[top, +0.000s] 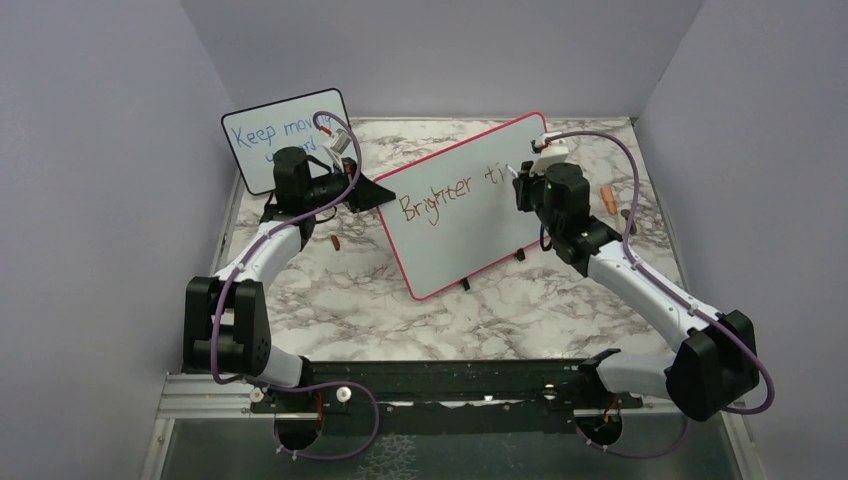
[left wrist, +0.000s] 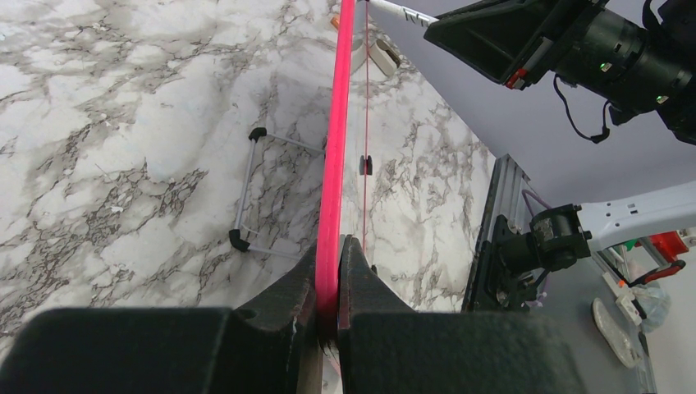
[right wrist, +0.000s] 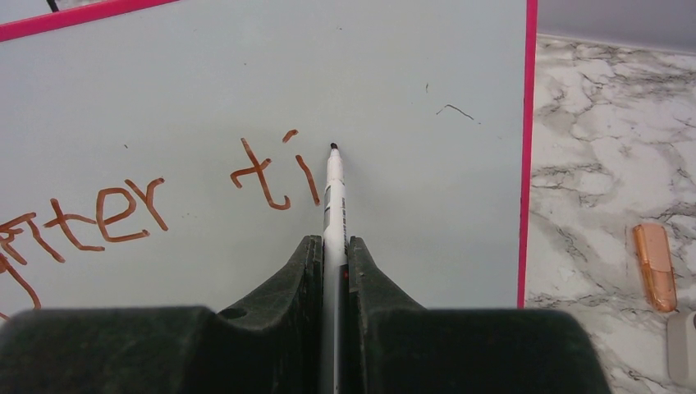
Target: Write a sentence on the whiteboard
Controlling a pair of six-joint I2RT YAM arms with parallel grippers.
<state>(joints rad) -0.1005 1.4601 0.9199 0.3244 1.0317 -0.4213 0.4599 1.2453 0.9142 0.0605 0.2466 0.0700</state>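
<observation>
The writing step was about half done: on the whiteboard [top: 470, 225], which stood tilted on its small feet at the centre of the worktop [top: 330, 300], the sentence [top: 445, 195] read only "Brighter ti" in reddish-brown letters. The right end effector [right wrist: 332, 240] was closed on a white marker [right wrist: 333, 185]. The dark tip of the marker was at the board surface just to the right of the "i", but I could not tell for sure whether it touched. The left end effector [left wrist: 331, 245] was closed on the red-pink frame [left wrist: 336, 123] at the left edge of the board, and in my judgement it held the board steady. The next move probably called for the letter "m": short strokes down and up with light, even pressure, going to the right, where some bare surface was left before the frame. The other words would likely need a second line. Behind the left arm stood a smaller black-framed board [top: 262, 135] with blue writing, well apart from the marker. An orange-brown cap-like piece [right wrist: 654, 264] lay on the worktop to the right of the board and did not stand in the way.
</observation>
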